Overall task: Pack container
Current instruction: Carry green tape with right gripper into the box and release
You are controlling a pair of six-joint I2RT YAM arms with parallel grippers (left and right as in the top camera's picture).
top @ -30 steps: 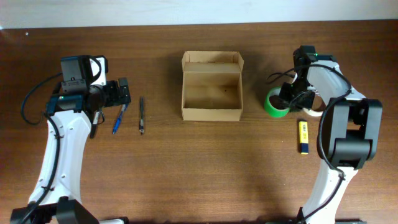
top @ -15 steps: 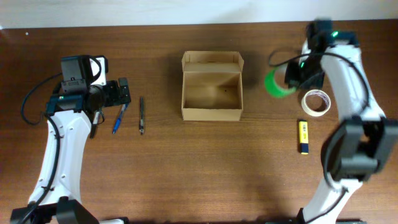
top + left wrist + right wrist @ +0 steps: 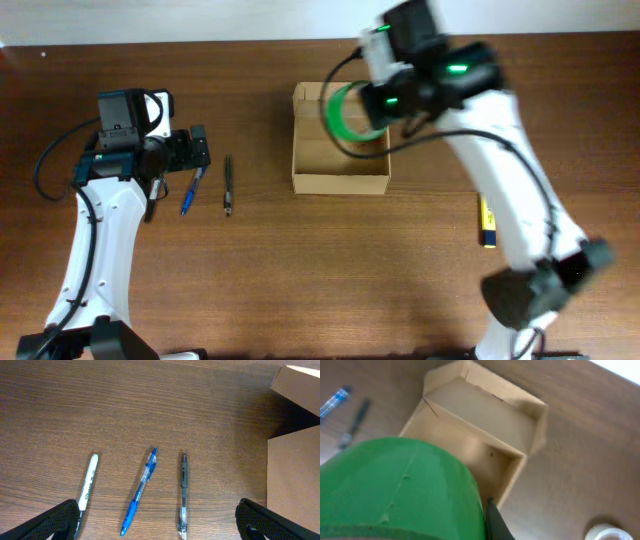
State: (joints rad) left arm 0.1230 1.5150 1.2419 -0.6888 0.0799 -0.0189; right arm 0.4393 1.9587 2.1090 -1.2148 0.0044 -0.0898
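Note:
The container (image 3: 338, 183) is an open tan cardboard box at the table's middle, flap lid folded back; it also shows in the right wrist view (image 3: 485, 415) and at the edge of the left wrist view (image 3: 295, 475). My right gripper (image 3: 385, 100) is shut on a green tape roll (image 3: 340, 112) and holds it in the air over the box. In the right wrist view the roll (image 3: 400, 490) fills the lower left beside one dark finger (image 3: 491, 520). My left gripper (image 3: 195, 150) is open and empty above the pens (image 3: 159, 527).
A blue pen (image 3: 190, 190) (image 3: 139, 492) and a black pen (image 3: 228, 185) (image 3: 183, 495) lie left of the box, with a white marker (image 3: 88, 482) beside them. A white tape roll (image 3: 612, 532) and a yellow object (image 3: 487, 220) lie right of the box.
My right gripper has lifted the green tape roll from the table at the right and carried it left, over the box. The left arm has not moved.

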